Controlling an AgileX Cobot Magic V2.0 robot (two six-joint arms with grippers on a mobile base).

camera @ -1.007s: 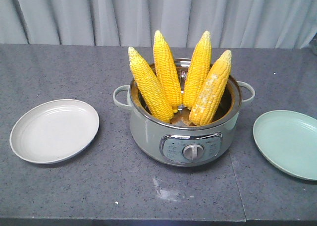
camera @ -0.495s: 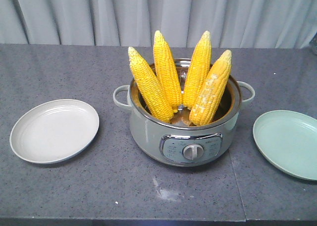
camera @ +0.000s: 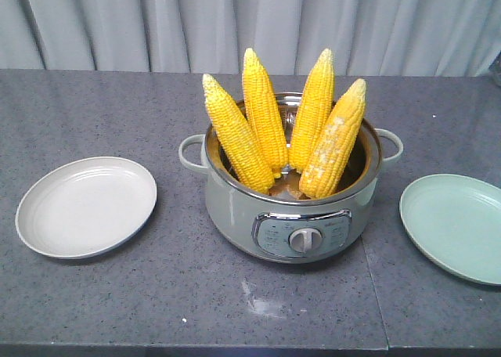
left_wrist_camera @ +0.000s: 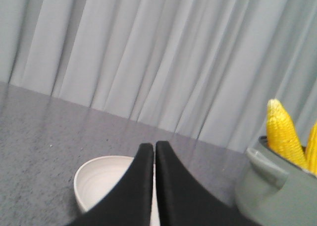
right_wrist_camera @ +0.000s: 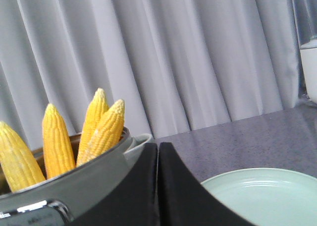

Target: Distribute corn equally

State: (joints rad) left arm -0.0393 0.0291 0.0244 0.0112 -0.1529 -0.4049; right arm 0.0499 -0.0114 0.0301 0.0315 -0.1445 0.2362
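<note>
corn (camera: 262, 122) — four cobs — stands tips-up inside the pot (camera: 235, 208) on the bench (camera: 117, 310). we see a white plate (camera: 86, 207) left of the pot and a green plate (camera: 458, 224) right of it, both apart from it. our left gripper (left_wrist_camera: 154, 146) and right gripper (right_wrist_camera: 157, 146) are each pressed together, holding nothing.

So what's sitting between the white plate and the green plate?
The cooker pot with four corn cobs standing in it. The front view shows it.
</note>
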